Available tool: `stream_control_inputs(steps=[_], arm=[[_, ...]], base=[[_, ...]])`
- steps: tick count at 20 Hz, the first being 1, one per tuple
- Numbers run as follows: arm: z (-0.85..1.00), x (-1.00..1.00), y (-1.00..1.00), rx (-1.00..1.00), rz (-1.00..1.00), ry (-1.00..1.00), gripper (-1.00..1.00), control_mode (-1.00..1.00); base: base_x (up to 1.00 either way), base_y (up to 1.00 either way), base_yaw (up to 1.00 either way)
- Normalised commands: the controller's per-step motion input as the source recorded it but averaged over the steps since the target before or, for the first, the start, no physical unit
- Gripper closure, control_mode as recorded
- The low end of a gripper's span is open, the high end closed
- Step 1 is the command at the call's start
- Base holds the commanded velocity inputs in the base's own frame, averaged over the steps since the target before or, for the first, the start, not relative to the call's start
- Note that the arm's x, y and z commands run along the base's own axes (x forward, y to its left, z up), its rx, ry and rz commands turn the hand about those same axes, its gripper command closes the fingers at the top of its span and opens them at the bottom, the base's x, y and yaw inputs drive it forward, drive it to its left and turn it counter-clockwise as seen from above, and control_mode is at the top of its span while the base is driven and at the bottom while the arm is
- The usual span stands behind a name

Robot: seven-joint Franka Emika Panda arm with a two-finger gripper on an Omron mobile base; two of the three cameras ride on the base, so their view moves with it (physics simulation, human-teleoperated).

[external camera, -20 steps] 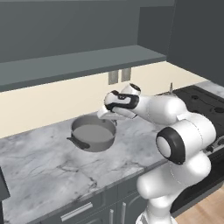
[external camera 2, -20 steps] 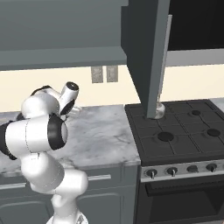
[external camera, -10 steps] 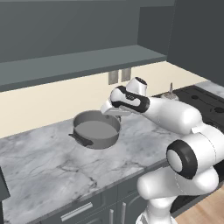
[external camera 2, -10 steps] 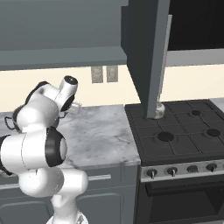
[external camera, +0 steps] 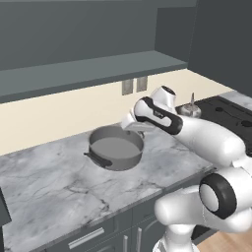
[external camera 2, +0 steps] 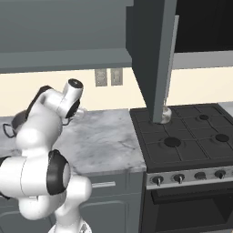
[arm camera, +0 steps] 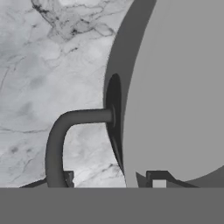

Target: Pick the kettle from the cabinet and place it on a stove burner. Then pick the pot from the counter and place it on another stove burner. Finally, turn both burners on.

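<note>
In the left base view, the arm reaches less far over the counter [external camera: 59, 182] than one second ago; its elbow is now lower and the hand is still at the pot's rim. The pot [external camera: 117, 152] is upright above the marble, farther to the right than before, and its open mouth faces up. Its two dark side handles make a line from 8 o'clock to 2 o'clock; the near handle at 8 o'clock is easy to see. The gripper [external camera: 132, 124] is at the 2 o'clock side of the rim, but the fingers are hidden behind the hand. The kettle [external camera: 190, 110] stands upright on the cooktop at 3 o'clock from the pot, well apart from it.

In the right base view, the arm leans more to the left than earlier. The kettle [external camera 2: 164, 115] sits on the back left burner, partly behind the open door of the cabinet [external camera 2: 154, 54]. The pot [external camera 2: 16, 123] shows as a small part at 9 o'clock, behind the arm.

In the hand view, one dark handle of the pot [arm camera: 175, 87] curves out at 9 o'clock from the grey wall. The two fingertips [arm camera: 159, 180] stand apart, one on each side of the pot's wall; I cannot tell if they touch it.
</note>
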Motion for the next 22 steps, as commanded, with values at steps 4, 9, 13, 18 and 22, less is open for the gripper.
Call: stream_control_inputs(steps=[4, 9, 13, 18, 22], arm=[[0.12, -0.43, -0.26, 0.0, 0.0, 0.0, 1.0, -1.0], [0.14, -0.25, -0.1, 0.0, 0.0, -0.01, 1.0, -1.0], [0.03, -0.1, -0.04, 0.0, 0.0, 0.0, 1.0, -1.0], [0.0, -0.07, 0.0, 0.0, 0.0, -0.02, 1.0, -1.0], [0.0, 0.0, 0.0, 0.0, 0.0, 0.0, 1.0, 1.0]], base=[[0.0, 0.0, 0.0], [0.0, 0.0, 0.0], [0.0, 0.0, 0.0], [0.0, 0.0, 0.0], [-0.59, 0.0, 0.0]])
